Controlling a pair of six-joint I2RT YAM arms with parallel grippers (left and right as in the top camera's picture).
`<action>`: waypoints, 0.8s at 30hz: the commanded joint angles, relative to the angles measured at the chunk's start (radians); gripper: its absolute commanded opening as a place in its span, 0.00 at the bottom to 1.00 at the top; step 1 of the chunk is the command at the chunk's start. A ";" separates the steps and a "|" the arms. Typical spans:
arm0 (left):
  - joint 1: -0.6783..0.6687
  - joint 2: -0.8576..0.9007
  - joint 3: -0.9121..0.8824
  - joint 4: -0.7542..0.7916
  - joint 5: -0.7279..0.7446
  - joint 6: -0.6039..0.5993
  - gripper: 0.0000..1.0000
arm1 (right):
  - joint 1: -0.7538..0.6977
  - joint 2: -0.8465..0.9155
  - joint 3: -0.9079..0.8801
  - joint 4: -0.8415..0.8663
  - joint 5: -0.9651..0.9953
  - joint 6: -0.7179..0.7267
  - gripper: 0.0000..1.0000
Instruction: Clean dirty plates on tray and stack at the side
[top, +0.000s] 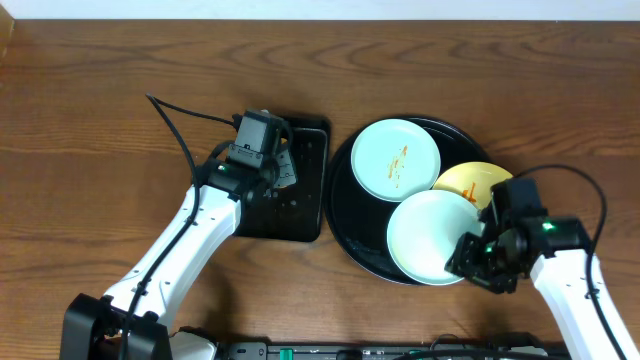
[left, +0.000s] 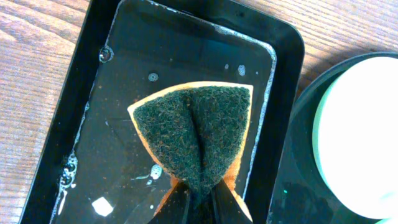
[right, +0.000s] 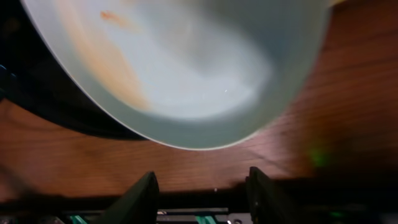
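1. Right gripper (right: 202, 177): fingers spread, empty, just short of the near mint plate's (top: 428, 238) rim, at the round tray's (top: 345, 195) near edge.
2. Left gripper (left: 199, 194): clamped on the folded sponge (left: 196, 124), over the wet sponge tray (left: 93, 74).
3. Yellow plate (top: 470, 180) and smeared mint plate (top: 395, 158) sit farther back on the round tray.
4. We read this as the grab-first-plate step. Next: close on the rim, lift, bring the sponge over.

The brown wooden table (top: 90, 110) is lying open along the back and far left. A small rectangular black tray (top: 305, 212) is sitting just beside the large round glossy black tray (top: 343, 205), leaving a narrow gap. A smeared mint-blue plate (top: 395, 160), a pale yellow plate (top: 470, 180) and a nearer mint-blue plate (top: 428, 238) are crowding the round tray, leaving a bare crescent at its left. The right gripper (top: 480, 258) is blocking the nearer plate's right rim.
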 joint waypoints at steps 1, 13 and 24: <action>0.002 0.006 -0.004 -0.002 -0.012 0.013 0.08 | 0.006 -0.005 0.055 -0.026 0.109 0.012 0.49; 0.002 0.006 -0.004 -0.003 -0.012 0.013 0.08 | 0.006 -0.002 -0.184 0.171 0.102 0.171 0.43; 0.002 0.006 -0.004 -0.003 -0.012 0.013 0.08 | 0.006 -0.004 -0.264 0.402 0.075 0.184 0.01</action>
